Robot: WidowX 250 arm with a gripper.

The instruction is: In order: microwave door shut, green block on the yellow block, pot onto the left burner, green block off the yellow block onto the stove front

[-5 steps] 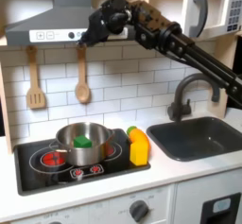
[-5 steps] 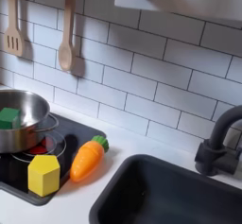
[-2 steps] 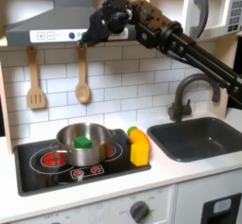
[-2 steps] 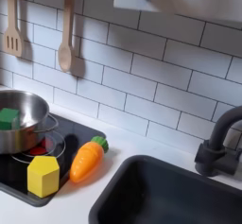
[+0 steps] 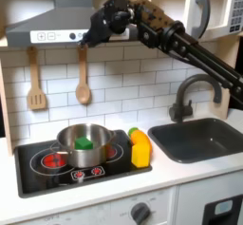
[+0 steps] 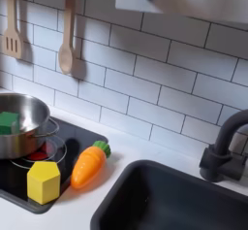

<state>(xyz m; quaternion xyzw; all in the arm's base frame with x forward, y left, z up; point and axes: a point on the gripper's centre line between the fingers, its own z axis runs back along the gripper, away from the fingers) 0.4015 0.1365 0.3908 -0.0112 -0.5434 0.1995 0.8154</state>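
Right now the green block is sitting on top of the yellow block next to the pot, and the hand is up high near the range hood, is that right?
Not quite. The green block is inside the pot, not on the yellow block, as both exterior views show. The yellow block does stand beside the pot, and in the first exterior view the hand is up by the range hood.

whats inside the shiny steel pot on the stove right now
A small bright green block sits inside the shiny round stainless-steel pot, visible in both exterior views. The pot's near wall hides the block's base and most of the pot floor, so anything lying lower inside cannot be seen.
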